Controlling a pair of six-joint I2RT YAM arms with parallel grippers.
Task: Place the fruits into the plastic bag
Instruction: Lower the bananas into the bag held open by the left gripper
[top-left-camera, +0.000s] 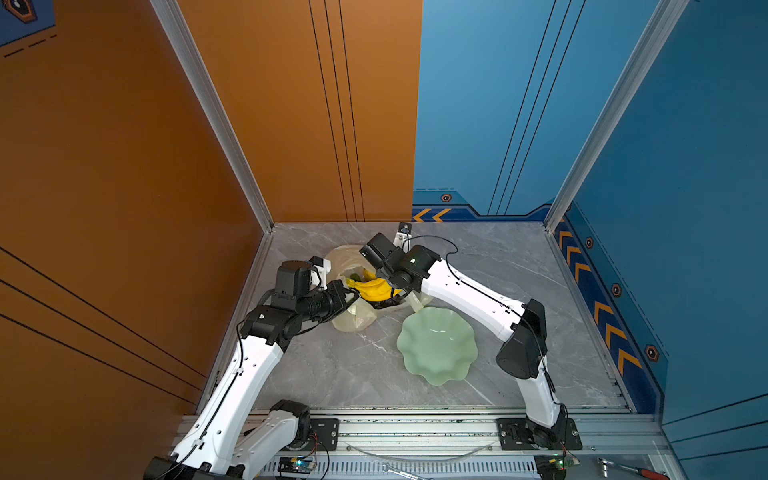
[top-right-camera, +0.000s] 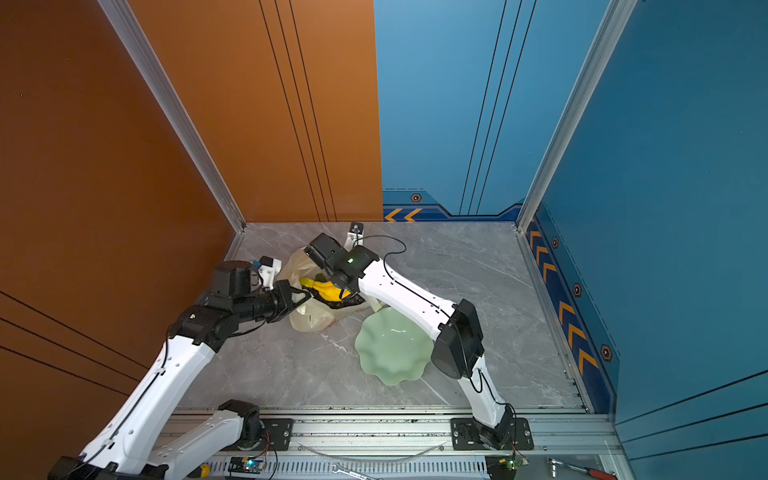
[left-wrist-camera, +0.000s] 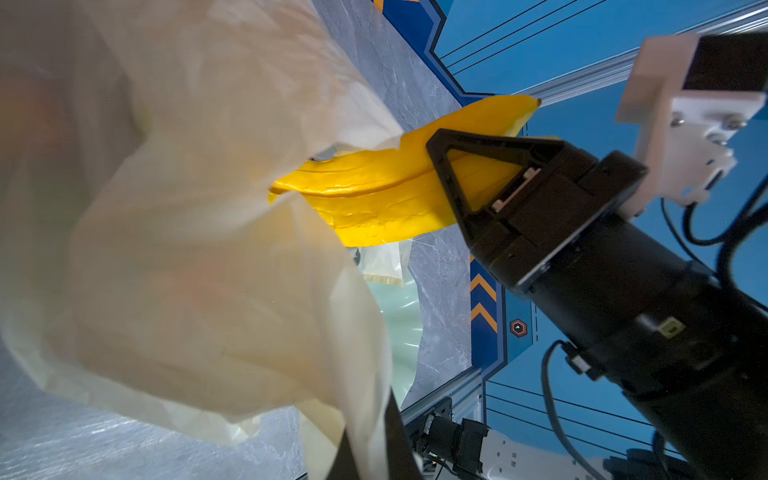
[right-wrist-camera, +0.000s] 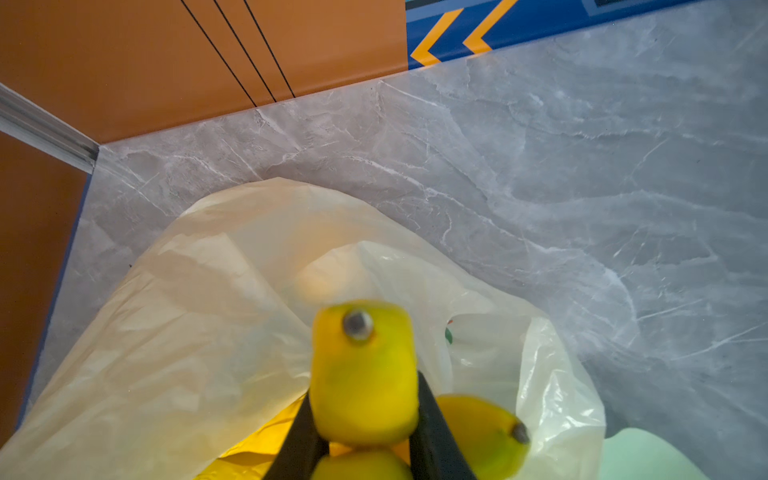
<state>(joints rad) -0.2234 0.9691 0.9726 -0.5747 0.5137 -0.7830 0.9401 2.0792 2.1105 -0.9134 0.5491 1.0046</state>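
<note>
Grey marbled tabletop (top-left-camera: 353, 374) sits between orange and blue walls, and the plastic bag (top-left-camera: 357, 322) lies crumpled toward its far left corner, its mouth turned toward the arms. The left gripper (left-wrist-camera: 370, 451) is clamped on the bag's near rim, with film pinched between its fingers, and lifts that edge. The right gripper (right-wrist-camera: 365, 436) grips the bananas (top-left-camera: 374, 289) near their free tips. The stem leads over the opening and the curved tips trail behind, partly outside the rim. A dark grape bunch (top-left-camera: 385, 305) and a green fruit (top-left-camera: 355, 277) show in the mouth beneath and appear to be in the bag. The pale green dish (top-left-camera: 436, 345) just beside the bag looks empty, so this is probably the last fruit. To do the step well, I judge the right arm should push the bunch deeper past the rim and dip the stem before letting go, while the left pinch pulls the rim taut. Released where it is, the bunch could snag loose film or slide out onto the table.
</note>
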